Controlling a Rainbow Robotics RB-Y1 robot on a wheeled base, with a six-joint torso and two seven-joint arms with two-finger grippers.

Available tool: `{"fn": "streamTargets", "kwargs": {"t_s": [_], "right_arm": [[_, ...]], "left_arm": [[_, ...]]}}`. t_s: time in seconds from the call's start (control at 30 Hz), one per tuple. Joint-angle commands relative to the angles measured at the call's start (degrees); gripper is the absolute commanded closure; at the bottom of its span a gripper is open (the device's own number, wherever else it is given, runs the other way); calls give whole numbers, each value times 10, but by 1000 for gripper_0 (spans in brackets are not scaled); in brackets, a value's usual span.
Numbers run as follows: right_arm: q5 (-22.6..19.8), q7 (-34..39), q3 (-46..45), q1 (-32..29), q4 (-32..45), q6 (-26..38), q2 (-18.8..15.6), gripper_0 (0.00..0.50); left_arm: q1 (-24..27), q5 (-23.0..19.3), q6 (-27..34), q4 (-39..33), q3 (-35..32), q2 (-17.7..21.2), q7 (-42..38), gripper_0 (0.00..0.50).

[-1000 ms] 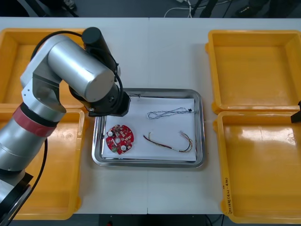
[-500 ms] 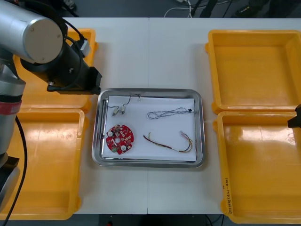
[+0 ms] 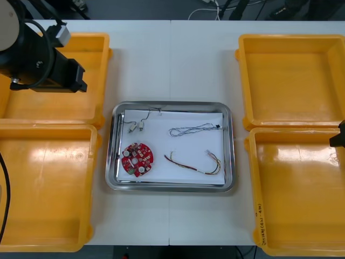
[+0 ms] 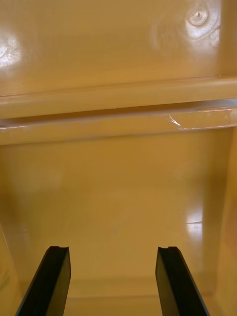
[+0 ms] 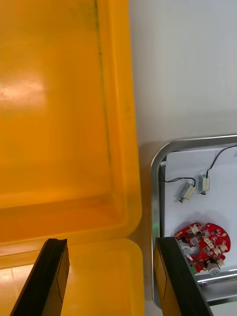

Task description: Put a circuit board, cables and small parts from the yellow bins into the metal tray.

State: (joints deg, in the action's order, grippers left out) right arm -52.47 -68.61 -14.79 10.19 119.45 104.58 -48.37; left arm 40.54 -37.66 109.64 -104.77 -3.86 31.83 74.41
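The metal tray [image 3: 170,105], white inside, lies at the table's middle. In it are a round red circuit board [image 3: 137,159], a twisted blue and white cable [image 3: 197,129], a red and yellow cable [image 3: 194,163] and two small metal parts [image 3: 136,125] on thin black wires. My left arm [image 3: 46,67] hangs over the far left yellow bin [image 3: 102,70]. The left gripper [image 5: 111,281] is open and holds nothing, above the rims where the two left bins meet; the tray's corner [image 5: 157,197], the parts [image 5: 194,186] and the board [image 5: 205,244] lie beside one finger. My right gripper [image 4: 112,281] is open over a bare bin floor.
The near left bin [image 3: 48,189], far right bin [image 3: 291,81] and near right bin [image 3: 296,189] look bare inside. The right arm [image 3: 339,135] sits at the right edge, between the two right bins. White table [image 3: 172,59] lies beyond the tray.
The left arm has drawn away from the tray's far left corner, leftward and back over the far left bin. The small metal parts it had covered now lie in the tray. The right arm stays put.
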Motion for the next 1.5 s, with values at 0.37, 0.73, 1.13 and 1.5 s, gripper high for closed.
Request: {"fn": "streamTargets", "kwargs": {"t_s": [0.37, 0.73, 1.13, 1.5], "right_arm": [[8, 0, -20, -6, 15, -17, -23, 0], [5, 1, -20, -6, 15, -10, -23, 0], [5, 1, -20, -6, 15, -10, -23, 0], [5, 1, -20, -6, 15, -10, -23, 0]], "left_arm": [[-97, -20, 4, -83, -87, 76, 148, 0], [-185, -37, 4, -124, -136, 93, 152, 0], [-257, -58, 4, -155, -200, 93, 136, 0], [-293, -58, 4, -157, -229, 93, 121, 0]]}}
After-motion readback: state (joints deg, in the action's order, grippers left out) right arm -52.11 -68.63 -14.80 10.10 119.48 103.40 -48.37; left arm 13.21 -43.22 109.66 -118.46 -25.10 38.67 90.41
